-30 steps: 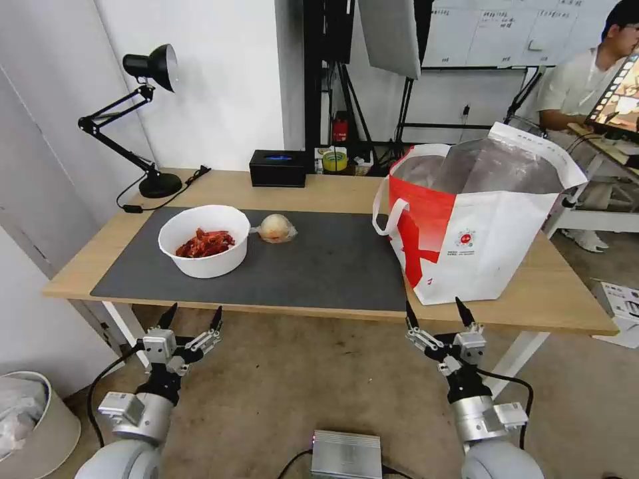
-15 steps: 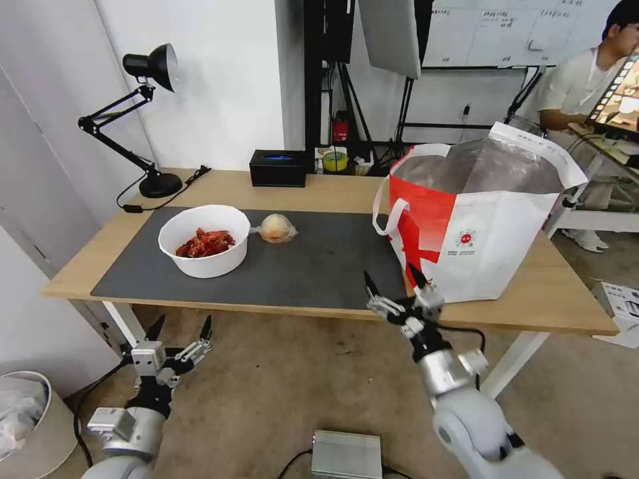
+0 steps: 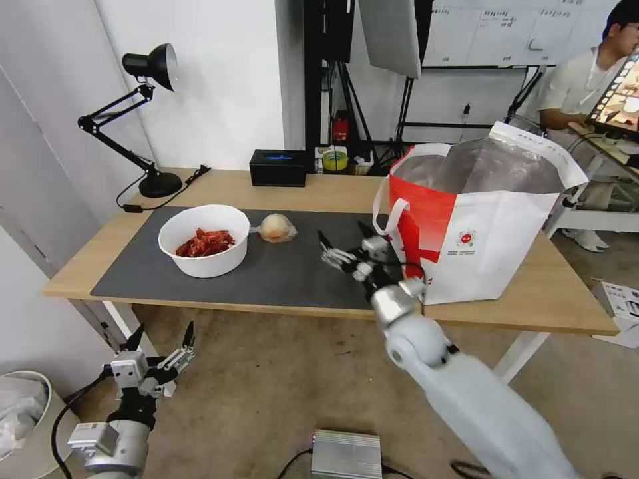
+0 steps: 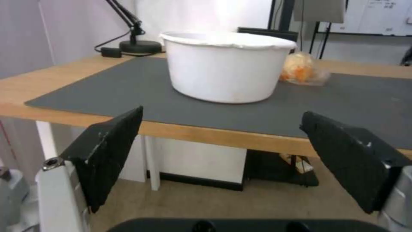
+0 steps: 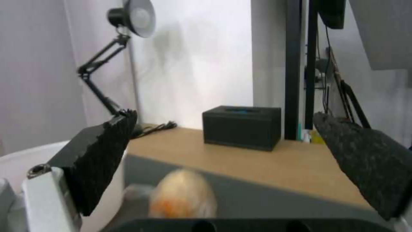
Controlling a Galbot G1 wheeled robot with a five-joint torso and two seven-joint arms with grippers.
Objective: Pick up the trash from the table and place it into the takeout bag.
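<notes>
On the dark mat of the table (image 3: 319,193) stand a white bowl (image 3: 204,249) (image 4: 225,66) of red shells and, just right of it, a plastic-wrapped tan lump (image 3: 277,228) (image 4: 301,68) (image 5: 182,198). The white and red takeout bag (image 3: 476,219) stands open on the table's right side. My right gripper (image 3: 345,237) hovers open over the mat between the lump and the bag, empty. My left gripper (image 3: 161,332) hangs open and empty in front of the table's front left edge.
A black desk lamp (image 3: 143,120) stands at the back left, with a black box (image 3: 278,167) (image 5: 242,127) at the back middle. A grey device (image 3: 346,454) lies on the floor, and a pale bin (image 3: 26,419) sits at the lower left.
My right arm has risen from in front of the table edge and reached forward and left over the mat. My left gripper has drawn back from the table and moved left.
</notes>
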